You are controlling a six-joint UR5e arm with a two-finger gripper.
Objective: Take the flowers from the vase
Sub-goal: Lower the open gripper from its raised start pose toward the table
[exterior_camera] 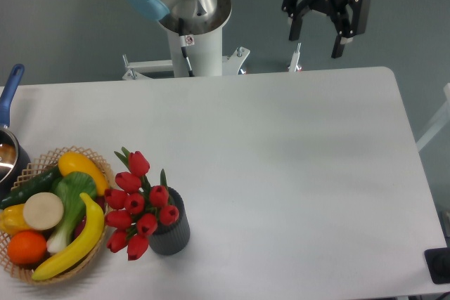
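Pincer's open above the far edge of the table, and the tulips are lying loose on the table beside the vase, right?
Not quite. The camera view shows the flowers standing in the vase, not lying loose on the table. The pincer is indeed open above the far edge.
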